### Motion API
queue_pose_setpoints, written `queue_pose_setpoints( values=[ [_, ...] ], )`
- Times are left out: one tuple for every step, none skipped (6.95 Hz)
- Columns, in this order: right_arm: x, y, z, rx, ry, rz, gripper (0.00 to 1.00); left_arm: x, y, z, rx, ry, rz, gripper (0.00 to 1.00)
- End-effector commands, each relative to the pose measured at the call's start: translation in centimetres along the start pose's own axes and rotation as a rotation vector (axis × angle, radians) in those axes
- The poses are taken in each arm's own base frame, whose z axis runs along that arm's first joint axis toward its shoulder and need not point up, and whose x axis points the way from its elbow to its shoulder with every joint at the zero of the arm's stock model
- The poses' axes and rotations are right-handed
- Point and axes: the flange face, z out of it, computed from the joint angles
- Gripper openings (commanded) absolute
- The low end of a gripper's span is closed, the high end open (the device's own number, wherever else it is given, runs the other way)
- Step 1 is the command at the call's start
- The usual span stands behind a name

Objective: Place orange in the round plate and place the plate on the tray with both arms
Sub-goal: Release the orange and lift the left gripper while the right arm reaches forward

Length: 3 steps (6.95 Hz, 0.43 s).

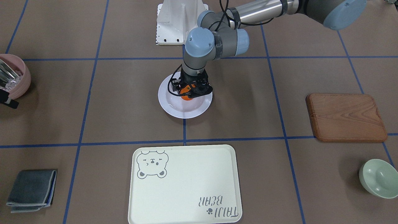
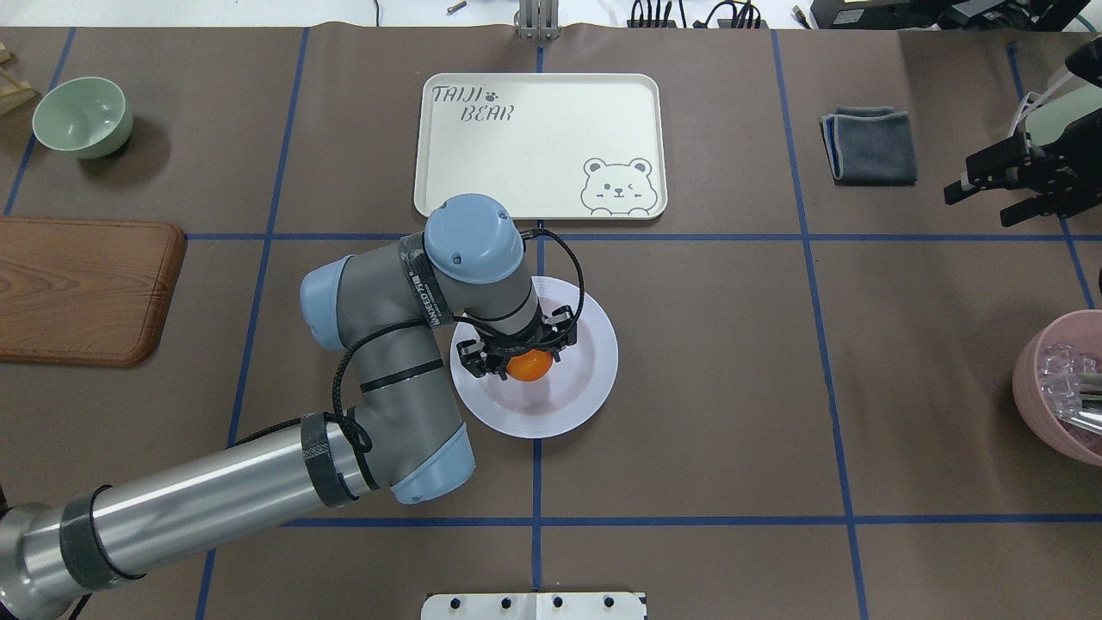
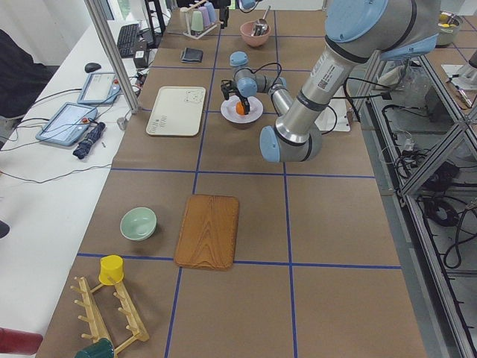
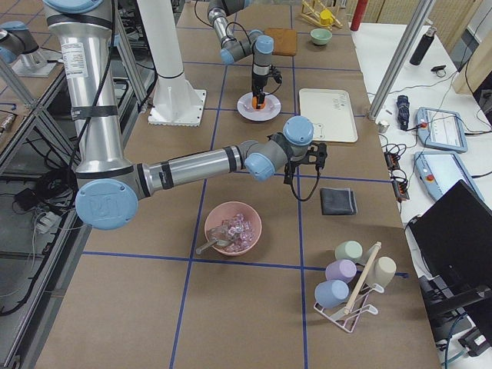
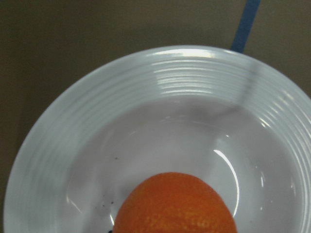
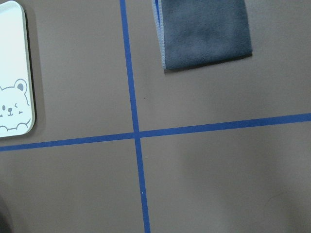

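In the front-facing view the left claw (image 1: 190, 91) hangs over the round plate (image 1: 174, 109), which stands in the middle of the tabletop (image 1: 124, 102). Its fingers are clamped on the orange (image 1: 186, 95), low inside the bowl of the plate. The tray (image 1: 186, 186) lies apart from the plate, nearer to this camera.

In the overhead view the orange shows between the two black fingers, over the inner part of the plate. I cannot tell if it touches the plate. The right claw (image 2: 977, 207) hovers at the right edge, well apart from the plate, with its fingers spread and nothing between them.

In the left wrist view the orange fills the lower middle and the ridged white rim curves around it.

In the right wrist view there is brown tabletop with blue tape lines (image 6: 136, 136). A corner of the tray with the bear face is at the left edge, and a folded grey cloth (image 6: 204, 31) is at the top.
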Motion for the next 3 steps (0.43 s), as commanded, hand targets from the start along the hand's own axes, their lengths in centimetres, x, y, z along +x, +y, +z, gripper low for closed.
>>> queue_pose_setpoints(
  values=[
    [-2.0,1.1,0.9,-0.015,-0.019,-0.01,1.0,0.0,0.0,0.0,0.0,0.02,0.012,0.99],
    [-3.7,2.0,1.6,-0.019,-0.032,-0.014,1.0,0.6,0.0,-2.2,0.011,0.061,0.024,0.99],
    [-6.2,3.4,4.4,-0.005,-0.048,-0.03,1.0,-0.2,-2.7,-6.6,0.05,0.108,0.031,0.99]
  ],
)
